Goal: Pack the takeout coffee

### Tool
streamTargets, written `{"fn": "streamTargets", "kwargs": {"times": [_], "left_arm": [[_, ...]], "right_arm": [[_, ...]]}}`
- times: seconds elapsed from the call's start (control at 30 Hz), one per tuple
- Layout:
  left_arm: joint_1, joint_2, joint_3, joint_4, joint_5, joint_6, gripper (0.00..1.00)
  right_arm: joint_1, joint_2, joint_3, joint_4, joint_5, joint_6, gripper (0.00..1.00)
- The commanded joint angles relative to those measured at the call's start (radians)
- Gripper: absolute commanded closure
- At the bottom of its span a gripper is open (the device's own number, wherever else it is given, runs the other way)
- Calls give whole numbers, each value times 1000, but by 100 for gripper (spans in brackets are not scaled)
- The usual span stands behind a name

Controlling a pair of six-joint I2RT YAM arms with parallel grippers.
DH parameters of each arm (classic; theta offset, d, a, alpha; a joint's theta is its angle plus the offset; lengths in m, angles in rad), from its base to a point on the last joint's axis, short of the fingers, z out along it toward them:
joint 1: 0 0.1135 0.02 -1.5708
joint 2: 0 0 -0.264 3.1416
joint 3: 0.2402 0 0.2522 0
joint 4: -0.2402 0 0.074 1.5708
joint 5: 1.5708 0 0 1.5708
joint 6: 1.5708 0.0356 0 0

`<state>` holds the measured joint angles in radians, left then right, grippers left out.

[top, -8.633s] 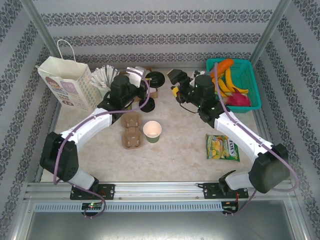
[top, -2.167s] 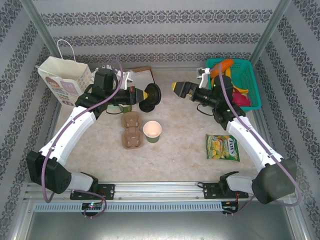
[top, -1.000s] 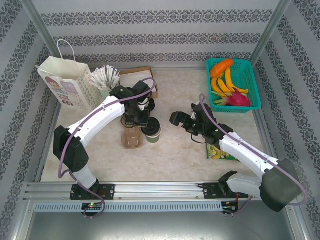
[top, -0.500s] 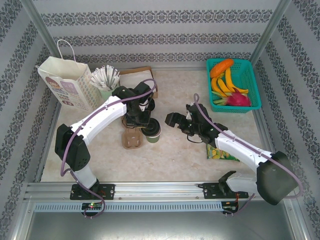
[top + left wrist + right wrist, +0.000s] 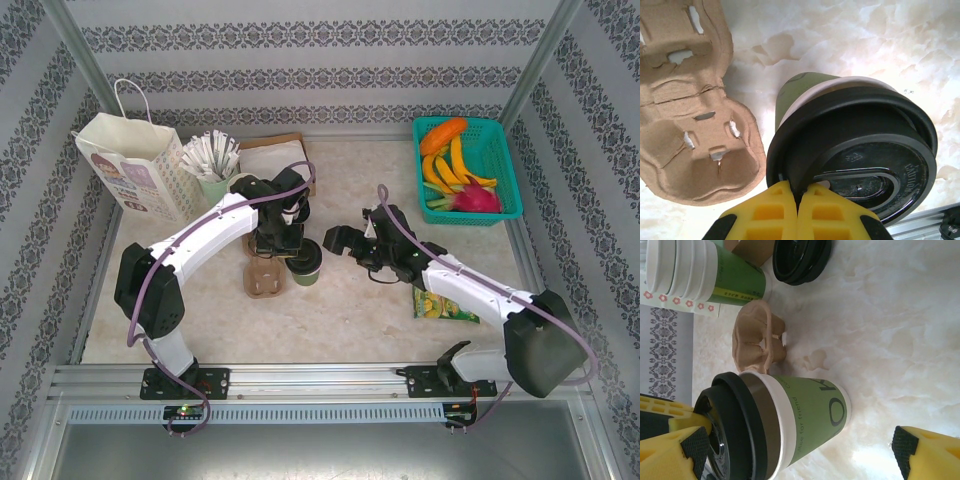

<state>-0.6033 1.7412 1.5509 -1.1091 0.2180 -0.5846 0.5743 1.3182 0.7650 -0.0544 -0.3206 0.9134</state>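
The takeout coffee (image 5: 308, 270) stands mid-table, an olive-green cup (image 5: 815, 412) topped by a black lid (image 5: 865, 145). My left gripper (image 5: 287, 245) reaches down from the cup's far left and is shut on the lid's rim (image 5: 799, 192), its yellow fingers (image 5: 765, 215) pinched together. To the cup's right my right gripper (image 5: 338, 240) is open at cup height. Its fingertips (image 5: 925, 450) are spread wide, and the cup (image 5: 810, 415) lies ahead between them without touching.
A cardboard cup carrier (image 5: 262, 278) lies just left of the cup. Behind it are spare black lids (image 5: 801, 260), nested cups (image 5: 705, 272), a cup of white sticks (image 5: 212, 160) and a paper bag (image 5: 130, 170). A snack packet (image 5: 445, 300) lies right; a teal basket (image 5: 505, 165) stands far right.
My left gripper carried the black lid down onto the open cup and still grips it. My right gripper swung in from further back towards the cup's side.
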Motion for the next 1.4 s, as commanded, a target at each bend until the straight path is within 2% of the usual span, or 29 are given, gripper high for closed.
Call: {"fn": "streamTargets", "kwargs": {"times": [0.0,0.27,0.67,0.87,1.07,1.37], "left_arm": [[-17,15,-13,25,18,-16,100],[-16,36,-13,30,35,-15,100],[-19,86,-23,27,37,-8,100],[-18,92,-38,42,35,-1,100],[-18,85,-51,37,22,5,100],[-18,84,-64,31,26,6,100]], "right_arm": [[19,26,40,24,-50,-20,5],[36,93,67,108,-167,-16,5],[50,167,95,160,-272,-9,5],[40,131,73,172,-243,-19,5],[-24,50,-2,157,-246,-56,4],[-67,23,-85,148,-259,-39,9]]}}
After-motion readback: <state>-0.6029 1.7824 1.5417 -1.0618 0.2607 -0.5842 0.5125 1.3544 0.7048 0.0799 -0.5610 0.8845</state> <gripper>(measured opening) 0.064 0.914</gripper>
